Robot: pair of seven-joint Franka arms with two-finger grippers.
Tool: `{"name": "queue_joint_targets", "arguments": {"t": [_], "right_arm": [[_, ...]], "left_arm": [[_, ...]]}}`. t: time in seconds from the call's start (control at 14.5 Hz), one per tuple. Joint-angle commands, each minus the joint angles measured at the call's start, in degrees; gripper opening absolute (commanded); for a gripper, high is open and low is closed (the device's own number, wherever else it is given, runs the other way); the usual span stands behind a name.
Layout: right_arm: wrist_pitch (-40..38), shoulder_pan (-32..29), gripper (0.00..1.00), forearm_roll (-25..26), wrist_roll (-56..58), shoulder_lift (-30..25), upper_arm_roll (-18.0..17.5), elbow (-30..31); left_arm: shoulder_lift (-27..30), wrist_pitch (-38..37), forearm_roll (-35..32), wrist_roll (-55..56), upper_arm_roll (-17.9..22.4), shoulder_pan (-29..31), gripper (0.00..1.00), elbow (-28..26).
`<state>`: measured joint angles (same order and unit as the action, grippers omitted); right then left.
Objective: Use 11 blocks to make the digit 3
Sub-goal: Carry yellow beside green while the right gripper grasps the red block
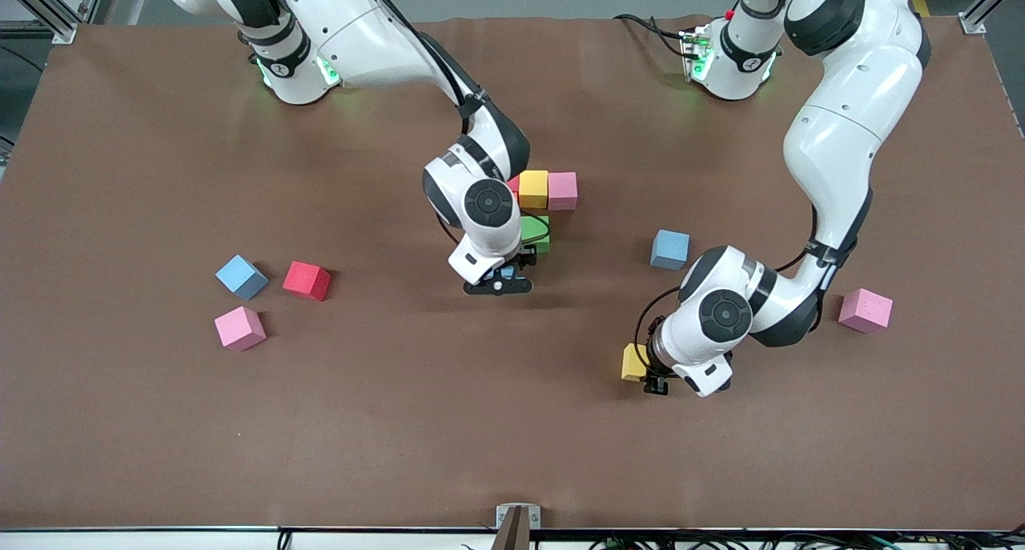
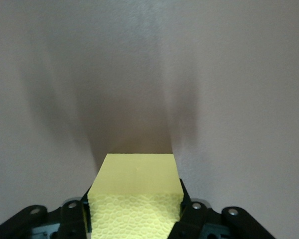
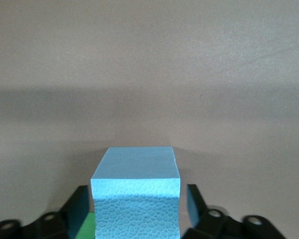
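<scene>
My right gripper (image 1: 500, 284) (image 3: 137, 199) stands open around a light blue block (image 3: 135, 196) (image 1: 506, 272), with a gap on each side of it. That block sits diagonally off the green block (image 1: 536, 234) of the part-built digit 3, nearer the front camera. The figure also has a yellow block (image 1: 533, 188), a pink block (image 1: 562, 190) and a red block (image 1: 513, 183) half hidden by the arm. My left gripper (image 1: 653, 380) (image 2: 135, 204) is closing on a yellow block (image 2: 137, 199) (image 1: 633, 362), low at the table.
Loose blocks lie around: a light blue one (image 1: 241, 276), a red one (image 1: 307, 280) and a pink one (image 1: 239, 328) toward the right arm's end. Another light blue one (image 1: 669, 249) and a pink one (image 1: 865, 310) lie toward the left arm's end.
</scene>
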<state>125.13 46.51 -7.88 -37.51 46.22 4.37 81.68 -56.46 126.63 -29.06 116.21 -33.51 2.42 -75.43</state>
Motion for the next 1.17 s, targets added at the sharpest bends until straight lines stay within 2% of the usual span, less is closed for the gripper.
{"name": "queue_joint_targets", "arguments": {"t": [0.0,0.21,0.41,0.69,0.89,1.1], "right_arm": [[-3.3,-0.2,1.00,-0.7,-0.1,-1.0,0.1,-1.8],[-9.3,-3.3,1.00,-1.1,0.0,-4.2,0.1,-4.4],[-13.4,-8.9,1.00,-1.2,2.4,-9.8,0.4,-1.8],[-13.9,-17.4,1.00,-1.1,13.4,-18.6,0.5,10.6],[-13.2,-22.9,1.00,-0.7,18.6,-22.9,0.6,18.1],[-6.2,-27.6,1.00,-0.5,23.8,-26.5,0.6,27.4]], "left_arm": [[3.7,-2.4,1.2,4.7,-1.4,0.3,0.15,-3.0],[9.1,-4.0,1.3,9.5,-3.3,0.8,0.13,-10.3],[13.8,-4.3,1.3,15.7,-5.5,2.5,0.13,-18.1],[18.2,-1.1,1.1,22.3,-13.9,8.5,0.13,-28.8],[23.5,2.3,1.0,24.7,-14.7,8.9,0.13,-36.5],[25.3,6.8,1.0,25.4,-14.7,8.9,0.13,-40.8]]}}
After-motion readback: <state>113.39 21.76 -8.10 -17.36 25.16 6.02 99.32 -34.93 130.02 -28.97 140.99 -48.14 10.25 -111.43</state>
